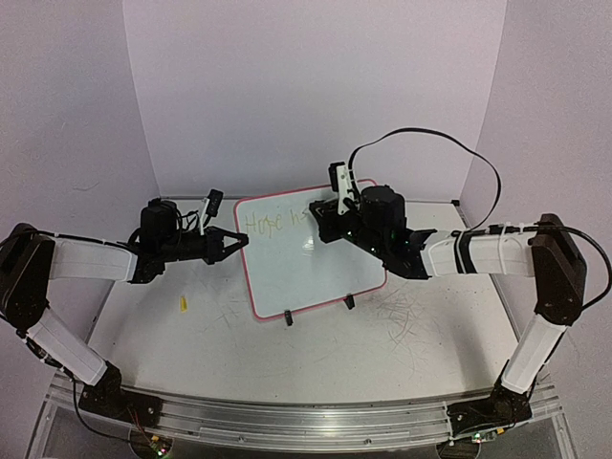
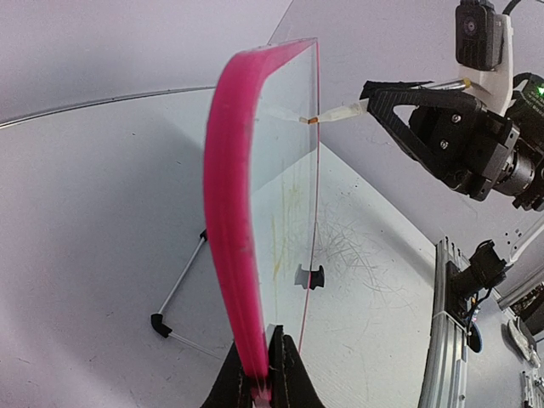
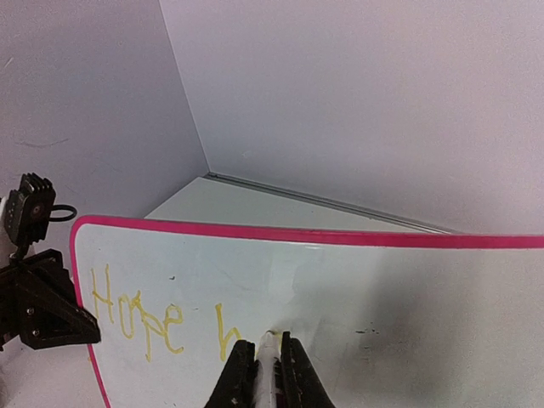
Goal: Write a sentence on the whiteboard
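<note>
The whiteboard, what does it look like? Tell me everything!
The whiteboard is a shiny white rectangle with rounded corners and a thin pink frame. It stands tilted on two black clip feet. The left pincer clamps its left edge. Yellow writing reads "Hope h", and the marker in the right pincer touches its face.

The whiteboard [image 1: 306, 273] stands tilted across mid-table and blocks the centre. The left gripper [image 1: 241, 239] clamps its left edge. The right gripper [image 1: 323, 216], pinching a marker [image 3: 268, 353], crowds its upper face. Two clip feet [image 1: 349, 302] jut forward. The near table [image 1: 402, 363] offers passage between the arms, past a small yellow piece [image 1: 182, 304] at left.
</note>
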Available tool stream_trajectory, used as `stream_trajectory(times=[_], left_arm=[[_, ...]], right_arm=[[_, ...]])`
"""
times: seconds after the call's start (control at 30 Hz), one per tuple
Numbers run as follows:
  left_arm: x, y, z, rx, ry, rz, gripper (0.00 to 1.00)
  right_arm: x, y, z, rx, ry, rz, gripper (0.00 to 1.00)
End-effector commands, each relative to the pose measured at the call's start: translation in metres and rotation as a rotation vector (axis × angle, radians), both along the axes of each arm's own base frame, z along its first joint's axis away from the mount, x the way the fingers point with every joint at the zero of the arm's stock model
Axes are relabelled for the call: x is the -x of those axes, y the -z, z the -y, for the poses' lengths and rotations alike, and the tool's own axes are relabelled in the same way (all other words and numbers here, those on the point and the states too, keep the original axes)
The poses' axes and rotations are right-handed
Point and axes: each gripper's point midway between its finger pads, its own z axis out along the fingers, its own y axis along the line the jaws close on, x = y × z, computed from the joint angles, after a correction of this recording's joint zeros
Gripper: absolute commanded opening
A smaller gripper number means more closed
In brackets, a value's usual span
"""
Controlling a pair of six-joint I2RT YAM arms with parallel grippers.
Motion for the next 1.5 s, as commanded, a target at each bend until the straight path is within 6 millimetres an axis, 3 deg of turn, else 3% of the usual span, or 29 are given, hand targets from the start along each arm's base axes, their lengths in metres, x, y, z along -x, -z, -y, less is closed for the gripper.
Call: stream_trajectory(times=[0.0, 0.7, 0.83, 0.9, 0.97, 1.07, 1.17, 1.27, 1.47], left_arm=[[-0.018, -0.011, -0.009, -0.058, -0.076, 0.114, 0.0], [-0.018, -0.011, -0.009, -0.06, -0.079, 0.116, 0.0], [-0.018, -0.011, -0.009, -0.061, -0.079, 0.115, 0.0], [-0.018, -0.011, -0.009, -0.061, -0.079, 0.114, 0.0], [-0.018, -0.011, -0.009, -0.062, -0.08, 0.116, 0.0], [-0.019, -0.011, -0.009, -0.064, -0.083, 0.116, 0.0], [-0.019, -0.011, -0.009, -0.065, -0.084, 0.119, 0.0], [-0.019, -0.012, -0.009, -0.063, -0.08, 0.118, 0.0], [-0.017, -0.015, -0.012, -0.071, -0.095, 0.138, 0.0]], right_arm=[[-0.003, -0.009, -0.009, -0.033, -0.02, 0.009, 0.0], [0.007, 0.022, 0.01, 0.003, 0.029, -0.056, 0.0], [0.003, 0.011, 0.024, 0.012, 0.099, -0.021, 0.0], [0.006, -0.007, 0.03, 0.002, 0.108, 0.023, 0.0], [0.017, -0.031, 0.027, -0.035, 0.042, 0.076, 0.0], [0.05, -0.053, 0.014, -0.101, -0.149, 0.139, 0.0], [0.054, -0.051, 0.023, -0.105, -0.134, 0.163, 0.0], [0.049, -0.042, 0.017, -0.056, -0.148, 0.138, 0.0], [0.048, -0.043, 0.014, -0.05, -0.155, 0.139, 0.0]])
